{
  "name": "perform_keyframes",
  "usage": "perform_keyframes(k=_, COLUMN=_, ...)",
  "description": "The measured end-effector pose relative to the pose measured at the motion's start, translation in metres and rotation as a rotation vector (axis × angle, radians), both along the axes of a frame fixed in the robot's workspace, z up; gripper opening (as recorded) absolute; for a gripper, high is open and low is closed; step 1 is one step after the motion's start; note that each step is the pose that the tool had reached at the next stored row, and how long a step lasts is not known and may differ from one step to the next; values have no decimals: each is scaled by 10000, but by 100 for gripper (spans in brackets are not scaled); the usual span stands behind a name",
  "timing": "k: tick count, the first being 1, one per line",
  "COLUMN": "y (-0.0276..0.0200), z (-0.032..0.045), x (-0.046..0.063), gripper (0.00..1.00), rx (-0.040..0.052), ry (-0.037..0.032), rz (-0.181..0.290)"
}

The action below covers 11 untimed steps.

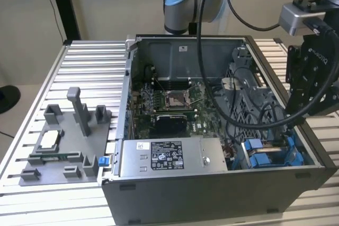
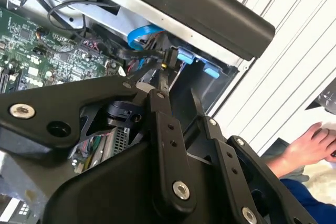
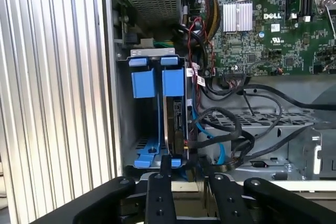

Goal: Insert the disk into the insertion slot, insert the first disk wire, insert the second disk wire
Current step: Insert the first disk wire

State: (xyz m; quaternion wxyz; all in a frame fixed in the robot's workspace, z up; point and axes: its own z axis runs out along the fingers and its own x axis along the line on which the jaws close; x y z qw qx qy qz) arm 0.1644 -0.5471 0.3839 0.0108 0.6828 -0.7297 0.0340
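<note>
The disk [image 3: 176,109] stands edge-up in its blue carrier [image 3: 172,81] inside the insertion slot [image 3: 143,143], a grey perforated cage at the case's front corner on the exterior view's right [image 1: 263,155]. An empty blue carrier [image 3: 143,82] fills the bay beside it. My gripper [image 3: 184,164] hangs right at the disk's rear end. Its fingers [image 2: 161,85] are apart and empty, the black plug of a disk wire [image 2: 140,54] sitting at the disk's back edge. In the exterior view my gripper [image 1: 293,124] is up at the right edge, above the case's right wall.
The open computer case [image 1: 212,194] lies on a ribbed aluminium table [image 1: 90,62]. Motherboard [image 1: 169,110] and power supply [image 1: 164,157] fill its middle and front. A grey fixture tray [image 1: 58,146] sits on the exterior view's left. Loose cables [image 3: 247,129] crowd the cage. A person's hand [image 2: 310,141] rests beyond the table.
</note>
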Motion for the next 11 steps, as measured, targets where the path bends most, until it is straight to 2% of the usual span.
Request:
perform_keyframes(k=4, y=0, z=1, x=137, gripper=100, rx=-2, ry=243, rz=0)
perform_keyframes(k=7, y=0, z=1, x=220, gripper=100, rx=-1, ry=401, rz=-1)
perform_keyframes(k=8, y=0, z=0, x=233, gripper=100, rx=-2, ry=423, rz=-1)
perform_keyframes(k=11, y=0, z=0, x=234, gripper=100, rx=-1, ry=425, rz=10)
